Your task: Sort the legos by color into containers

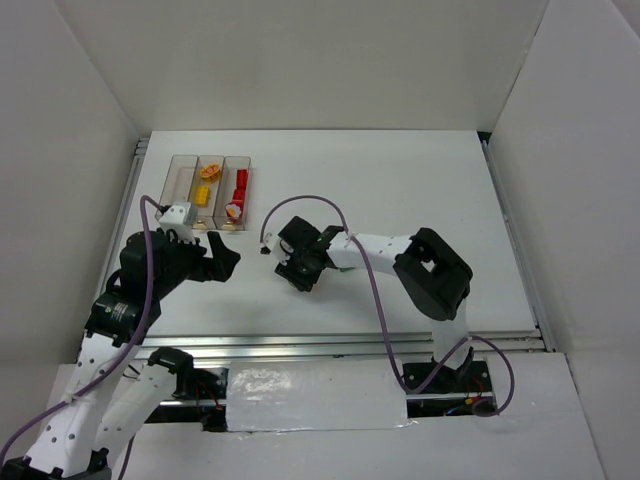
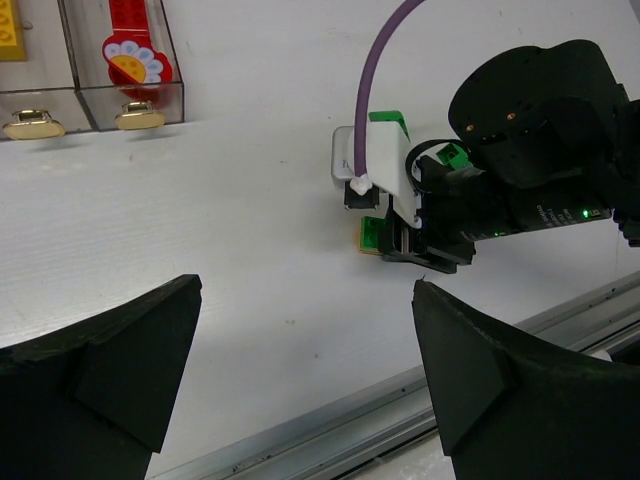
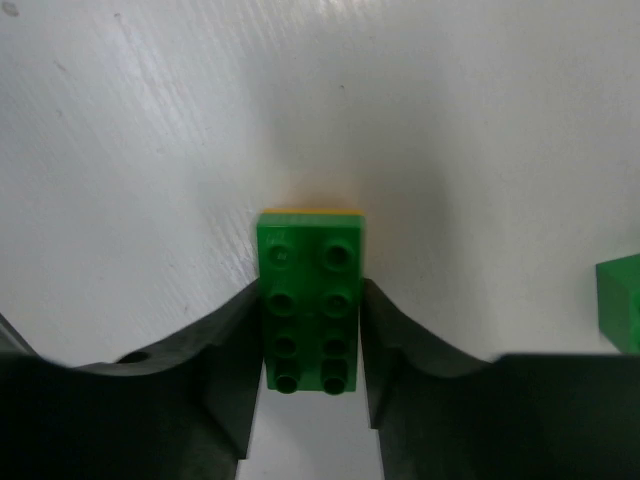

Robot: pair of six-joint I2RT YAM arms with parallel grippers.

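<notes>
My right gripper [image 3: 310, 345] is shut on a green studded brick [image 3: 310, 300] lying on the white table; both fingers press its long sides. A thin yellow edge [image 3: 312, 211] shows at the brick's far end. A second green brick [image 3: 620, 300] sits at the right edge of that view. In the top view the right gripper [image 1: 300, 272] is mid-table. My left gripper [image 1: 222, 258] is open and empty, just left of it. The clear containers [image 1: 181, 180] stand at the back left, with yellow bricks [image 1: 203, 196] in the middle bin and red bricks [image 1: 240, 185] in the right bin.
The left wrist view shows the right gripper with the green brick [image 2: 372, 235] beyond my open fingers [image 2: 470, 350], the bins' front wall [image 2: 90, 100], a red flower piece [image 2: 135, 62], and the table's metal front rail [image 2: 330, 420].
</notes>
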